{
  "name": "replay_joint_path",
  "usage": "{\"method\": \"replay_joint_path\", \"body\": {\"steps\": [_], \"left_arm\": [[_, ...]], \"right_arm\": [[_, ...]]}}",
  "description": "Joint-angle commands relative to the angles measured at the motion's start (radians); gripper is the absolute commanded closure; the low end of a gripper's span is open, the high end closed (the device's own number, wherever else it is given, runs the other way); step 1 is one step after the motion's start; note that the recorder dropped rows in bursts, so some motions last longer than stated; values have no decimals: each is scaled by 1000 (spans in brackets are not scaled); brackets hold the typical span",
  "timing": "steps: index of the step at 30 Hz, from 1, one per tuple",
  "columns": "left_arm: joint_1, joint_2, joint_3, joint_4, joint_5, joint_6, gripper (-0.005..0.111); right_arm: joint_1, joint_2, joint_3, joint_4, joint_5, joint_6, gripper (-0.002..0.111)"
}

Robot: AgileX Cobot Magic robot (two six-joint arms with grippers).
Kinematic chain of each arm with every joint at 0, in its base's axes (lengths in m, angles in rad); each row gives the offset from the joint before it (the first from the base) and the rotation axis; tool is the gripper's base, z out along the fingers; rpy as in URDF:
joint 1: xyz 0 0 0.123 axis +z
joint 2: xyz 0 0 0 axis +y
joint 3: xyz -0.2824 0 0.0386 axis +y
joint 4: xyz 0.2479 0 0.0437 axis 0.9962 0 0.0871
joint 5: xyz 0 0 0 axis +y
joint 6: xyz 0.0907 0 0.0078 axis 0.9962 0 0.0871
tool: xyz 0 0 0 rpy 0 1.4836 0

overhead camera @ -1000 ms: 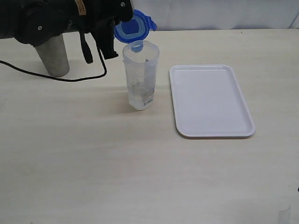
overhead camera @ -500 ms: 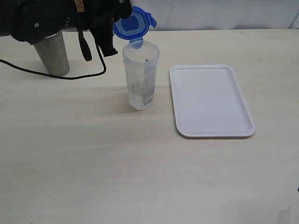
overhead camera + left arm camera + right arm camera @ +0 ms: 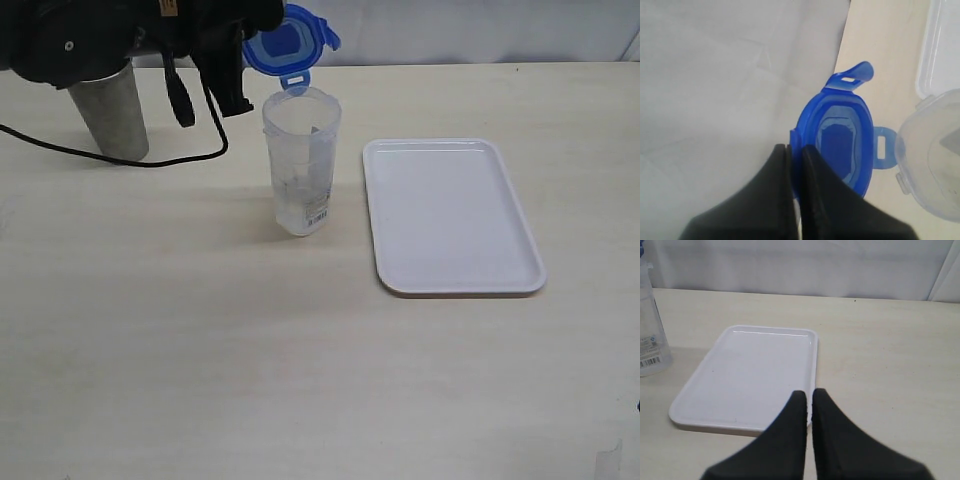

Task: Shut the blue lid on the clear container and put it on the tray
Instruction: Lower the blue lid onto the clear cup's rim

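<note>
- Pale counter (image 3: 200, 350) against a light wall carries everything; a steel cup (image 3: 108, 115) stands at its far left, partly behind the left arm.
- Tray (image 3: 450, 215) lies flat to the right of the container, near it but apart.
- Container (image 3: 300, 170) stands upright mid-counter, mouth uncovered, a sticker low on its wall.
- Lid (image 3: 285, 45) hangs in the air above and just behind the container's mouth, tilted steeply on edge, one tab drooping toward the rim; it is not seated.
- Left gripper (image 3: 795, 152) is clenched on the lid, pinching its rim.
- Right gripper (image 3: 808, 396) is clenched on nothing, pointing at the tray's near edge.
- Step in hand, as I judge it: bringing the lid to the mouth. The next move calls for levelling the lid, centring it over the rim and pressing it down so the tabs can snap; only then does the container go to the tray.
</note>
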Motion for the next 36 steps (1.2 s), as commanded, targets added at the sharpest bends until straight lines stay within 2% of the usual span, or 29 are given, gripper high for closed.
{"method": "replay_joint_path", "body": {"steps": [1,11,36], "left_arm": [[-9,-11,-6,-10,37,-2,107],[-53,-11,-6,-8,37,-10,107],[-55,-62,-6,14,103,-7,107]], "right_arm": [[4,-4,2,-2,-1,0,104],[4,-4,2,-2,-1,0,104],[4,-4,2,-2,-1,0,104]]}}
